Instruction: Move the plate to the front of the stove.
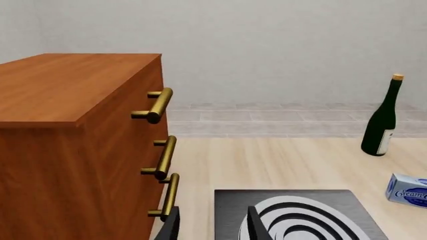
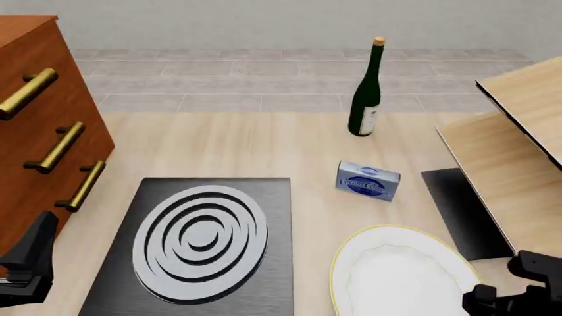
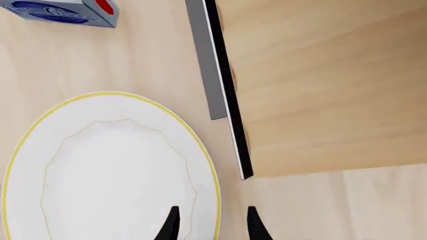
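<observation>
The stove [image 2: 202,247] lay on the counter [image 2: 263,148] at the left, just right of the drawer cabinet [image 2: 39,125]. The plate [image 2: 399,276] lay near its right side, toward the near edge. Behind the plate sat a box [image 2: 369,181], the bottle [image 2: 366,92] farther back. A mat [image 2: 461,210] lay right of the plate, partly under a wooden board [image 2: 505,171].

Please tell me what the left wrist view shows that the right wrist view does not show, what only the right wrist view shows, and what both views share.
Only the left wrist view shows the brown wooden drawer cabinet with brass handles, the dark green wine bottle and the black stove with silver-grey rings.

Only the right wrist view shows the large round white plate with a thin yellow rim, the light wooden board and the narrow black mat partly under it.

Both show the blue cream cheese box and the pale wooden table.
</observation>
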Controlling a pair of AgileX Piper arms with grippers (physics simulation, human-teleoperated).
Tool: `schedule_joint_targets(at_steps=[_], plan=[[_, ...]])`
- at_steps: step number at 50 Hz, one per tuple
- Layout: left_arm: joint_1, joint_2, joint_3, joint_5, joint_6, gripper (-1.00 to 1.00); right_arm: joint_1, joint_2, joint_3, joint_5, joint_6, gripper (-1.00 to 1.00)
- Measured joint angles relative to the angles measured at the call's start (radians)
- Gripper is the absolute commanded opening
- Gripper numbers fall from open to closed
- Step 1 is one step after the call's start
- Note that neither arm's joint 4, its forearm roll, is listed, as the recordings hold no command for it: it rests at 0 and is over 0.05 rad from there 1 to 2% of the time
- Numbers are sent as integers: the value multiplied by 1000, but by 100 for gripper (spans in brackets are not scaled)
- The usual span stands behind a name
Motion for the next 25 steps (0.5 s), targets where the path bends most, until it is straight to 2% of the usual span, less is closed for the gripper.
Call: schedule_joint_targets(at_steps=[12, 25], plan=[[0, 0, 0, 0, 0, 100, 39, -15, 37, -17, 36, 100], [0, 0, 0, 0, 0, 100, 81, 22, 89, -101, 73, 100]])
